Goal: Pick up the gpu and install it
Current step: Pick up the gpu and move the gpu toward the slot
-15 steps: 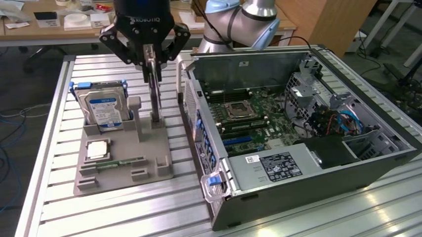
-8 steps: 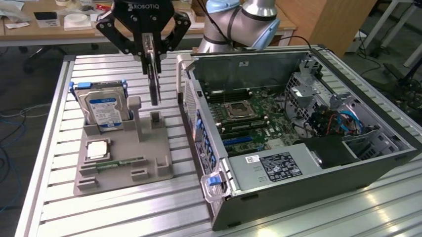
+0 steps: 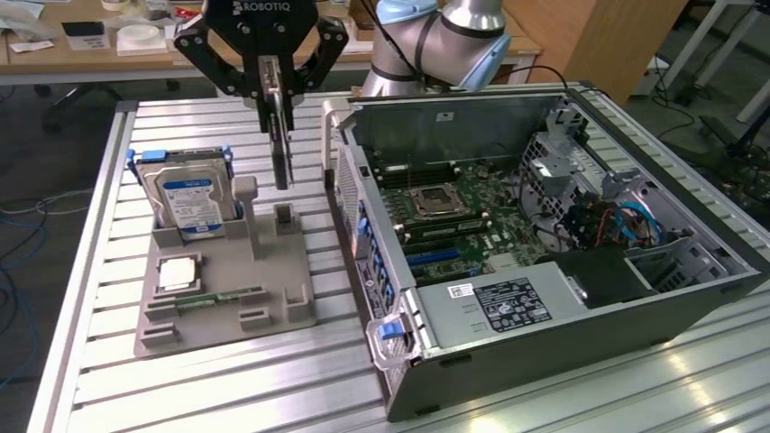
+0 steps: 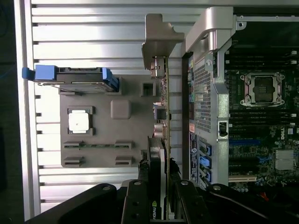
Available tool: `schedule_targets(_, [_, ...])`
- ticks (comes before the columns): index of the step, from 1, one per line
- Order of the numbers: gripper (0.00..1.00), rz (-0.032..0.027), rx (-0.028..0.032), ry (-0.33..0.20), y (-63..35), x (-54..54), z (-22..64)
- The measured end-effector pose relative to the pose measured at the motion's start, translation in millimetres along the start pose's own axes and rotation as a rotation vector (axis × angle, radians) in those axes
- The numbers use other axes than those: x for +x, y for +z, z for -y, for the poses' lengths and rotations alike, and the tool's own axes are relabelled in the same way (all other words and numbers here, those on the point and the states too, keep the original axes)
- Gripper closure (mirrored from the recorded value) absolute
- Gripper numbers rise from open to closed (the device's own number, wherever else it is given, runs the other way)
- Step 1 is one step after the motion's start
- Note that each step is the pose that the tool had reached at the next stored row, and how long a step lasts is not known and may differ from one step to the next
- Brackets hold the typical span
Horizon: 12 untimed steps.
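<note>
Pincer (image 3: 278,86) pinches the gpu (image 3: 283,153) edge-on above the grey holder (image 3: 229,271) — card may twist in grip, bracket snagging the computer case (image 3: 361,207) wall.

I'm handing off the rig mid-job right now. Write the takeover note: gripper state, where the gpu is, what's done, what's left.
The gripper is shut on the gpu, held on edge with the bracket end away from the fingers.
The gpu hangs above the grey holder, clear of it, beside the open computer case.
Done: pick-up.
Left: installing; the card is not yet inside the case.
The hard drive stands in the holder.
</note>
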<state>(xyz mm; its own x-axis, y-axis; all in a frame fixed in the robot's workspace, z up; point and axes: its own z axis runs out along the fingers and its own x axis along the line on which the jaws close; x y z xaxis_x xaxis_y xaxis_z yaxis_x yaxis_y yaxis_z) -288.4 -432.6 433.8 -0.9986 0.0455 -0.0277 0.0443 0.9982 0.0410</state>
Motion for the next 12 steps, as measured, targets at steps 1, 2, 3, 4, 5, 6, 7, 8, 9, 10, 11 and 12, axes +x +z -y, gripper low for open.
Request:
schedule_targets(1, [0.73,-0.0001,0.0,0.0,0.0,-0.8,0.0])
schedule_targets(2, [0.73,0.0,-0.0001,0.0,0.1,-2.0,-0.1])
schedule_targets(3, [0.73,0.0001,-0.0002,0.0,0.2,-3.5,-0.2])
schedule_targets(4, [0.73,0.0002,-0.0002,0.0,0.3,-5.3,-0.2])
schedule_targets(5, [0.73,0.0001,-0.0001,0.0,0.3,-7.3,-0.3])
schedule_targets(6, [0.73,0.0001,-0.0001,0.0,0.4,-9.5,-0.4])
schedule_targets(7, [0.73,0.0001,-0.0001,0.0,0.4,-11.9,-0.5])
schedule_targets(8, [0.73,0.0001,-0.0002,0.0,0.5,-14.9,-0.7])
schedule_targets(9, [0.73,0.0001,-0.0002,0.0,0.6,-17.8,-0.8])
schedule_targets(10, [0.73,0.0001,-0.0002,0.0,0.7,-20.8,-1.0])
schedule_targets(11, [0.73,0.0002,-0.0003,0.0,0.8,-23.7,-1.1])
schedule_targets(12, [0.73,0.0001,-0.0002,0.0,0.9,-26.9,-1.2])
